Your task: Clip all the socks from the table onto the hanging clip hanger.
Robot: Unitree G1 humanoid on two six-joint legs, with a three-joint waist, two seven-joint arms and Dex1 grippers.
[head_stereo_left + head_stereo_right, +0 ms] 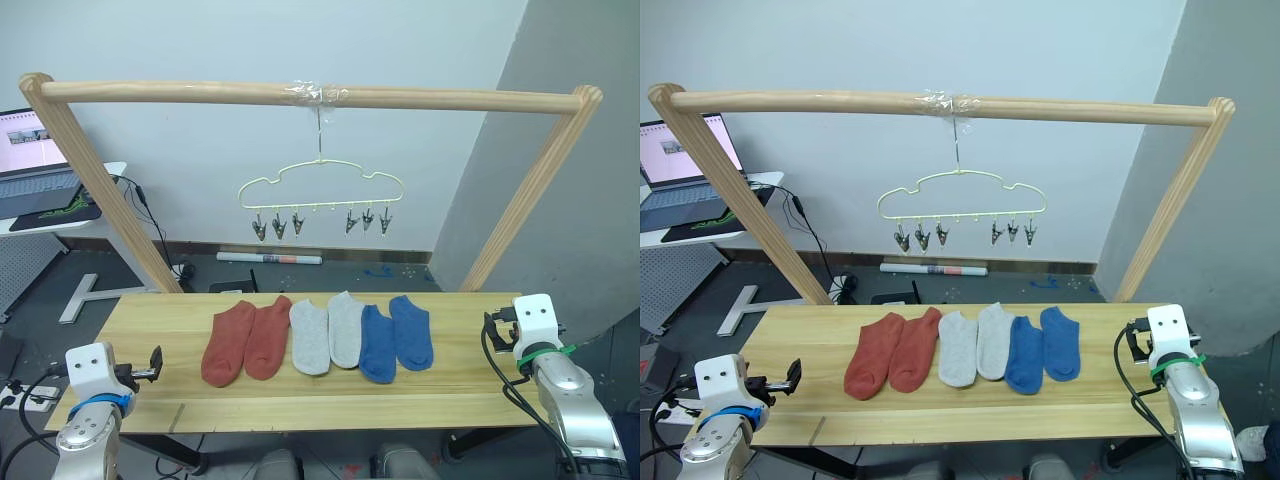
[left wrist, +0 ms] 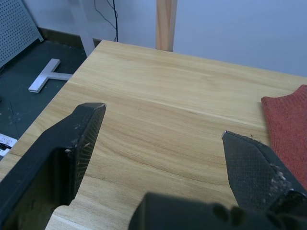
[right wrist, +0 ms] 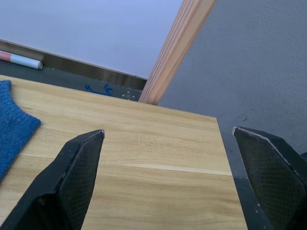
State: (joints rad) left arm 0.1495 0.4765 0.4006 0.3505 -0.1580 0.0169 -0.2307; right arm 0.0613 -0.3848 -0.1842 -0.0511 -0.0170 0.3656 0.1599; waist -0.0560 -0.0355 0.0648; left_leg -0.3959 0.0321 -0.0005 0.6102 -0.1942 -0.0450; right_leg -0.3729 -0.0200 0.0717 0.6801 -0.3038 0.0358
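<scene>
Left eye view | six socks (image 1: pixel 318 337) in a row mid-table (image 1: pixel 150 325), none clipped; clip hanger (image 1: pixel 321 192) hangs empty from the wooden pole (image 1: pixel 300 94) | left gripper (image 2: pixel 163 139) and right gripper (image 3: pixel 168 136) spread wide, empty, at opposite table ends | step: not begun | next: likely reach for rust-red sock (image 1: pixel 229 344), nearest left gripper.

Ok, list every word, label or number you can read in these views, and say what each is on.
No text can be read.
Open laptop screen at the far left: shows a pale page, too small to read.
Rolled white tube with a red band on the floor: any print is too blurred to read.
The six ankle socks carry no visible labels.
</scene>
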